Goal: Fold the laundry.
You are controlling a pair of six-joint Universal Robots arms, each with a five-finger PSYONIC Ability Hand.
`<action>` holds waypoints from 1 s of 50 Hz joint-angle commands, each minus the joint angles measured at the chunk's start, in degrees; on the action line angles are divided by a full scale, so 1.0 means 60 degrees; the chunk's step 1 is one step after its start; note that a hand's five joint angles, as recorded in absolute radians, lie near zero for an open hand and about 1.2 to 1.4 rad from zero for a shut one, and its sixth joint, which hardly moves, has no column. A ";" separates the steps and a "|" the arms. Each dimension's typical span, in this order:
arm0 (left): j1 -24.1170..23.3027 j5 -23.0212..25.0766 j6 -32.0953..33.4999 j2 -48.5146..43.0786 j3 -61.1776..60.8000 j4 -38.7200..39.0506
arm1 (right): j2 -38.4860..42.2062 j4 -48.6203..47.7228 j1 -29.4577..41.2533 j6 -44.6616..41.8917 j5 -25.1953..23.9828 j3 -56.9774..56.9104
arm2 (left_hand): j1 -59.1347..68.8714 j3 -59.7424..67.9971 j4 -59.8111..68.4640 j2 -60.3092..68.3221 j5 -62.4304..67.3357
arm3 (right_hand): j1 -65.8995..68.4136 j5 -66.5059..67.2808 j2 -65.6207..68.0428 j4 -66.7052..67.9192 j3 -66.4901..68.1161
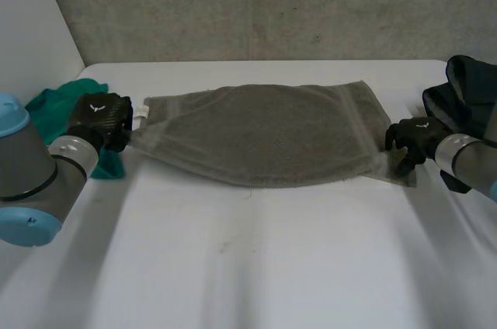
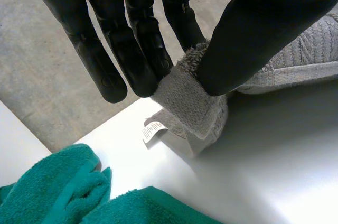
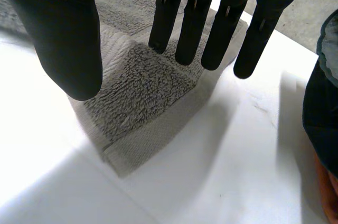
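A grey towel (image 1: 264, 135) lies spread flat across the middle of the white table (image 1: 248, 267), folded over along its far edge. My left hand (image 1: 101, 118) is at its left corner. In the left wrist view the thumb (image 2: 253, 34) and fingers (image 2: 132, 39) pinch that corner (image 2: 185, 97) and hold it well off the table; a small white label (image 2: 153, 129) hangs below it. My right hand (image 1: 411, 139) hovers at the towel's right near corner. In the right wrist view its fingers (image 3: 195, 23) are straight and the thumb (image 3: 58, 28) stands apart, while the corner (image 3: 137, 92) lies flat on the table beneath them.
A green cloth (image 1: 54, 108) is bunched at the table's left edge, just behind my left hand (image 2: 58, 187). A dark garment (image 1: 470, 96) is heaped at the right edge beside my right hand (image 3: 322, 118). A grey floor shows beyond the table.
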 commanded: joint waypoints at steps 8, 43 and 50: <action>0.0257 0.0151 -0.0277 0.0075 -0.0187 0.0024 | -0.0342 -0.0328 -0.0325 -0.2479 -0.0489 0.1236 | 0.2691 0.1937 0.1880 0.1894 0.2206 | -0.0079 0.0286 -0.0086 0.0054 0.0012; 0.1105 0.0268 0.2445 0.2667 -0.2119 -0.4337 | -0.2420 0.1336 -0.0749 -0.4527 0.0331 0.2509 | 0.2691 0.1937 0.1880 0.1894 0.2206 | 0.6934 0.7299 0.6927 0.7067 0.7024; 0.1677 0.0809 0.4145 0.3503 -0.3131 -0.6948 | -0.3153 0.4091 -0.1189 -0.6140 0.0828 0.3198 | 0.2691 0.1937 0.1880 0.1894 0.2206 | 0.6934 0.7299 0.6927 0.7067 0.7024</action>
